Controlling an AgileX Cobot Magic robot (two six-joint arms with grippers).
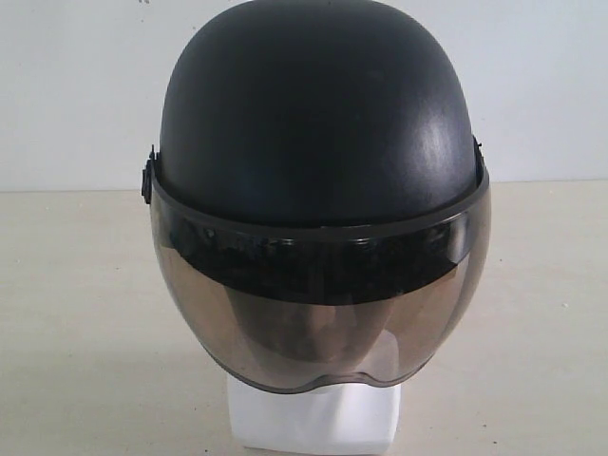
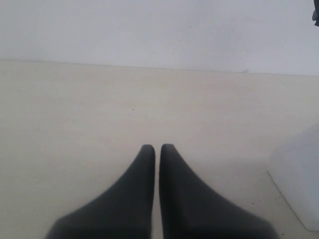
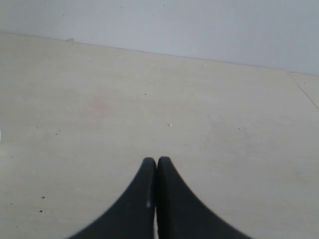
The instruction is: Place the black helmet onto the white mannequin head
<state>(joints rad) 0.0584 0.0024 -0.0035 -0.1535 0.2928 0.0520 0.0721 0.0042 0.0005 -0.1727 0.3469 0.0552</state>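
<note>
The black helmet (image 1: 318, 114) sits on top of the white mannequin head, filling the middle of the exterior view, its smoky brown visor (image 1: 318, 304) down over the face. Only the head's white squarish base (image 1: 313, 418) shows below the visor; the face is hidden. That base (image 2: 299, 174) also appears at the edge of the left wrist view. My left gripper (image 2: 157, 147) is shut with nothing between its fingers, apart from the base, over bare table. My right gripper (image 3: 157, 160) is shut and empty, also over bare table. Neither gripper shows in the exterior view.
A pale beige table (image 1: 76, 313) carries everything, backed by a white wall (image 1: 76, 85). The table's far edge meets the wall in both wrist views. A seam in the tabletop (image 3: 306, 92) runs near one corner in the right wrist view.
</note>
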